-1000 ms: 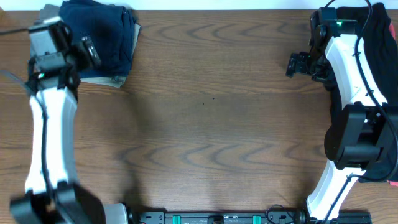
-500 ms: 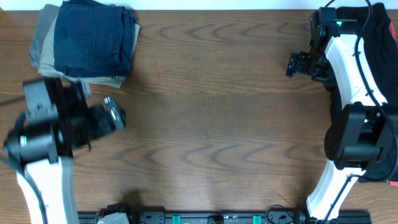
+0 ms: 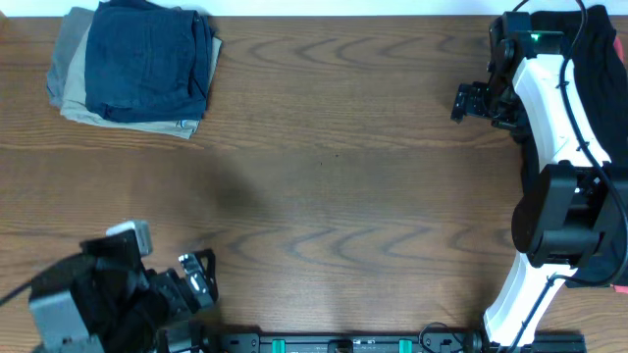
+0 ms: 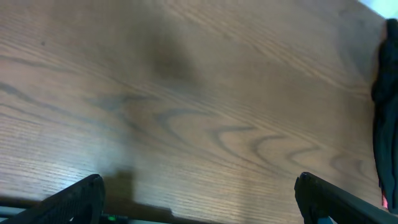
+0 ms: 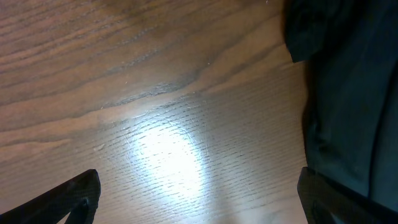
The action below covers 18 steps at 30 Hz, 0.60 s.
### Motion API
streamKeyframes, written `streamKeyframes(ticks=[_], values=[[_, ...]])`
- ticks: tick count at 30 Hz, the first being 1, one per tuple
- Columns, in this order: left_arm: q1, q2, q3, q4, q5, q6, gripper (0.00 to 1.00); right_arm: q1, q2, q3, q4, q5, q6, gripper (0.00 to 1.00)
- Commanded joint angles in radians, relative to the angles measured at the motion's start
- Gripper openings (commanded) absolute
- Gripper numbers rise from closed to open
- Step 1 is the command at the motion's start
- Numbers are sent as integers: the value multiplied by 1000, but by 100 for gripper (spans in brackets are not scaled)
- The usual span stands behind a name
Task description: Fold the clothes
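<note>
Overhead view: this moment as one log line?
folded shorts stack: far-left corner | left tool: open, empty, front edge | right tool: open, empty, beside black garment

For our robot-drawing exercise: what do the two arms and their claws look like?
The right arm has white curved shells between black joints, a black cable along it and a green light near the wrist. The left arm shows black housings. The right claw and left claw are black with two fingers.

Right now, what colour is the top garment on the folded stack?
Dark navy garment; overhead view.
</note>
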Motion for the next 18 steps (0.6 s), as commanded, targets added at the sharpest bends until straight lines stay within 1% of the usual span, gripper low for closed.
streamKeyframes(ticks=[1, 6, 10, 12, 15, 18], values=[[0, -26, -5, 1, 10, -5, 98, 0, 0, 6, 0, 17, -3, 99], [-13, -33, -6, 1, 6, -5, 98, 0, 0, 6, 0, 16, -3, 99], [-77, -63, -35, 27, 6, 0, 98, 0, 0, 6, 0, 16, -3, 99], [-131, -97, -76, 92, 6, -2, 98, 0, 0, 6, 0, 17, -3, 99], [-201, -179, -169, 233, 3, 0, 98, 0, 0, 6, 0, 16, -3, 99], [-236, -284, -296, 410, -58, -1, 98, 0, 0, 6, 0, 17, -3, 99]])
